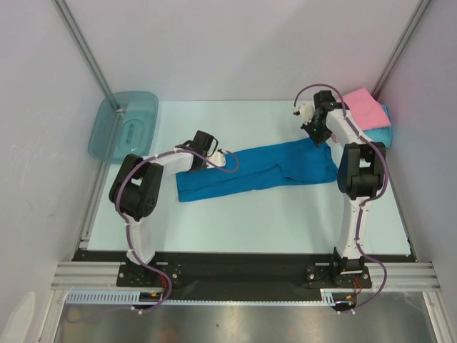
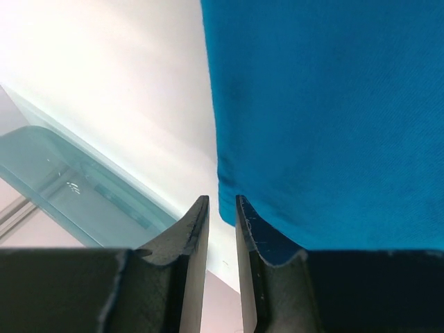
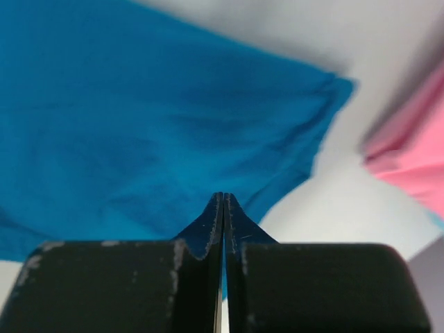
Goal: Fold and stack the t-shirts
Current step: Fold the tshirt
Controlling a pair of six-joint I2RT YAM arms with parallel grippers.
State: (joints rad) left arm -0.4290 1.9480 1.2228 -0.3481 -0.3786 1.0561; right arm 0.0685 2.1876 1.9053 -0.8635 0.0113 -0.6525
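The deep blue t-shirt (image 1: pixel 264 168) lies folded into a long band across the middle of the table. My left gripper (image 1: pixel 230 158) hovers at the band's far edge. In the left wrist view that gripper (image 2: pixel 222 201) stands narrowly open, the shirt (image 2: pixel 333 104) edge just past its right fingertip and the shirt's corner in the gap. My right gripper (image 1: pixel 314 133) is at the shirt's far right corner. Seen from its own wrist, the right gripper (image 3: pixel 223 198) is shut on the blue cloth (image 3: pixel 125 125) near its edge, a blue sliver between the jaws. The pink t-shirt (image 1: pixel 365 106) lies folded on the turquoise t-shirt (image 1: pixel 383 134).
A translucent teal bin (image 1: pixel 123 125) stands at the back left corner and shows in the left wrist view as the bin (image 2: pixel 69 187). White walls close in the table on three sides. The pink shirt (image 3: pixel 416 159) is just right of the right gripper.
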